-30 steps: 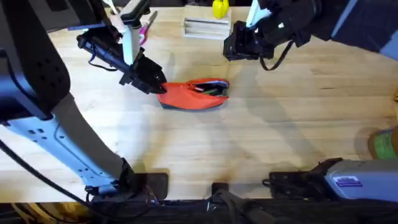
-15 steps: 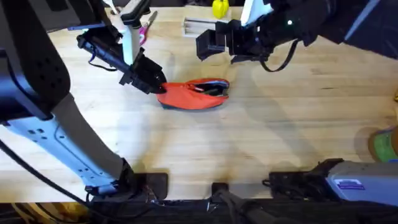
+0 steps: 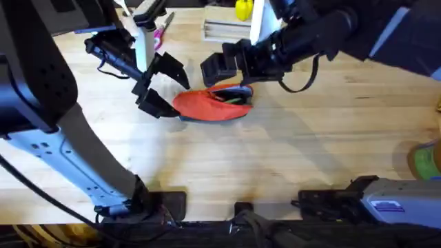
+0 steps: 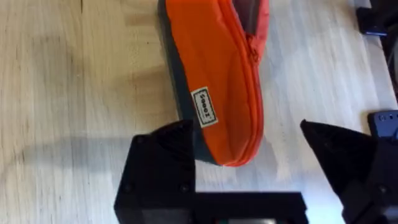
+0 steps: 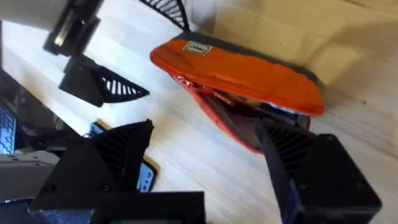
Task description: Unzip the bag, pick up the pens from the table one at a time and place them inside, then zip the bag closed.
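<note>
We see the bag (image 3: 210,105) lying on the light wooden surface (image 3: 289,151), a little left of centre and toward the far side. It is an orange-red pouch with a darker bluish lower edge, and its zipper is open along the far-right part — a green pen (image 3: 236,100) and something dark show through the gap.

The left end effector (image 3: 162,88) sits at the bag's left end with its two black fingers spread wide apart, one on the far side and one on the near side of that end. In the left wrist view the left end effector (image 4: 273,149) straddles the tip of the bag (image 4: 221,74); the near-side finger (image 4: 165,162) lies against the bluish edge, while the other stands clear of the fabric. A small white label (image 4: 203,107) is sewn on the bag's side there.

The right end effector (image 3: 224,67) hangs just beyond the far edge of the bag, its arm reaching in from the right. In the right wrist view its fingers (image 5: 311,168) are parted, holding nothing, with the open mouth of the bag (image 5: 242,78) between and beyond them — the zipper line gapes toward this camera.

Farther back on the surface we see a yellow object (image 3: 244,9) and a pale rectangular tray (image 3: 227,31).
</note>
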You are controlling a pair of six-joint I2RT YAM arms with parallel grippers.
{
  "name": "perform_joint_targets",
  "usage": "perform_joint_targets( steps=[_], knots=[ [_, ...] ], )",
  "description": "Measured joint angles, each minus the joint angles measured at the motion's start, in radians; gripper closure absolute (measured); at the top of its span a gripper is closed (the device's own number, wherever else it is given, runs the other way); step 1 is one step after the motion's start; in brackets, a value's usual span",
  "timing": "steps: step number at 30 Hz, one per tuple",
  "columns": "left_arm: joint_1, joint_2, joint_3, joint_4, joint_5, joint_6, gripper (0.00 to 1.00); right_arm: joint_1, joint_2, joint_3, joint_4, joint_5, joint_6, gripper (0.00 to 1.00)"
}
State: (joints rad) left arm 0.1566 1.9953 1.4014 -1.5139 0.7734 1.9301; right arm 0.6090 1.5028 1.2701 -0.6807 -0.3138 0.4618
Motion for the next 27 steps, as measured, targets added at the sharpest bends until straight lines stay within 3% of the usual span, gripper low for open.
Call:
perform_joint_targets(
  steps=[10,18,27],
  knots=[
    [0.026,0.000,0.009,-0.068,-0.016,0.000,0.005,0.019,0.000,-0.138,0.141,-0.068,0.005,0.008],
    [0.130,0.000,0.156,-0.171,-0.077,0.000,0.005,0.029,0.018,-0.223,0.336,-0.087,0.040,0.007],
    [0.212,0.000,0.253,-0.178,-0.097,0.000,0.005,0.029,0.117,-0.235,0.473,-0.115,0.054,0.008]
  ],
)
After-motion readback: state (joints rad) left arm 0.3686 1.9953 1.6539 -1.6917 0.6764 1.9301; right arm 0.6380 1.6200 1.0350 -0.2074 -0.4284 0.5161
